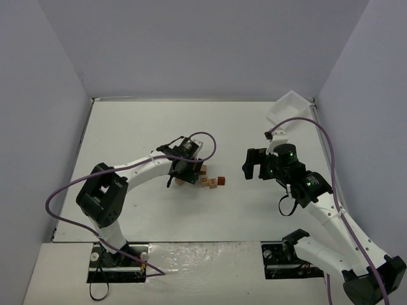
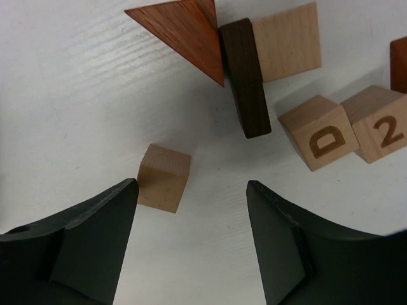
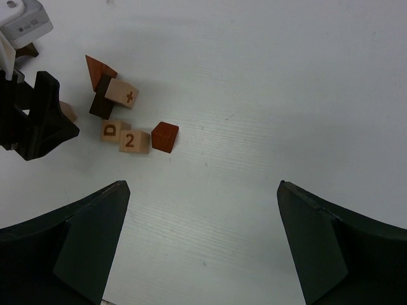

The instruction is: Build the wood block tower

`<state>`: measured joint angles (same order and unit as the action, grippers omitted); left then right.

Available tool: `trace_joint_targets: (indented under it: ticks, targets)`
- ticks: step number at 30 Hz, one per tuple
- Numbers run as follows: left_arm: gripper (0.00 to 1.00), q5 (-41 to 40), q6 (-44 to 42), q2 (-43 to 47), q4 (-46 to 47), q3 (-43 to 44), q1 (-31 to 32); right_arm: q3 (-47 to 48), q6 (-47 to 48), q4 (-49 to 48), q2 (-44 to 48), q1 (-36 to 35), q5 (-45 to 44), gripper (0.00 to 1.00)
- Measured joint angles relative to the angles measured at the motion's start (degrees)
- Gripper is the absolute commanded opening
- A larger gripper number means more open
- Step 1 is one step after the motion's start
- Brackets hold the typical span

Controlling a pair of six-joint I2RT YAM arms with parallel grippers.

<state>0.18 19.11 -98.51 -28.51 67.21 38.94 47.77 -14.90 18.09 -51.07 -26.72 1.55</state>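
Note:
The wood blocks lie mid-table. A red-brown wedge (image 2: 184,32), a dark brown block (image 2: 247,79) and a pale block (image 2: 289,41) marked with a plus (image 3: 122,94) touch in a small cluster, the tower (image 1: 191,176). Beside it sit a pale "D" cube (image 2: 318,130), a "2" cube (image 2: 381,124) and a red-brown cube (image 3: 165,136). A small plain pale cube (image 2: 164,178) rests apart, just ahead of my left gripper's (image 2: 191,190) left fingertip. That gripper (image 1: 181,171) is open and holds nothing. My right gripper (image 3: 203,187) hangs wide open over bare table, right of the blocks (image 1: 251,164).
A white plastic tray (image 1: 289,108) leans in the far right corner against the wall. Grey walls close the table on three sides. The left arm's purple cable (image 1: 206,143) loops above the blocks.

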Motion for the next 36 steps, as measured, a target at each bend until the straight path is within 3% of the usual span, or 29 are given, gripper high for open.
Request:
trace_joint_targets:
  ticks: [12,16,22,31,36]
  targets:
    - [0.63,-4.3,0.6,-1.3,-0.2,2.6,-0.4,0.0,0.0,0.4,0.2,0.0,0.2,1.0]
    - [0.53,-4.3,-0.1,-2.0,-0.6,2.9,-1.0,0.0,0.0,0.5,0.2,0.0,0.2,1.0]
    - [0.49,-4.0,-1.1,-5.0,-1.4,3.0,-1.6,0.0,0.0,0.5,0.2,0.0,0.2,1.0]
    - [0.33,-3.0,-2.7,-6.7,-2.1,4.0,-1.8,0.0,0.0,0.6,0.2,0.0,0.2,1.0]
    - [0.17,-3.0,-3.6,-6.6,-2.3,4.7,-1.9,0.0,0.0,0.6,0.2,0.0,0.2,1.0]
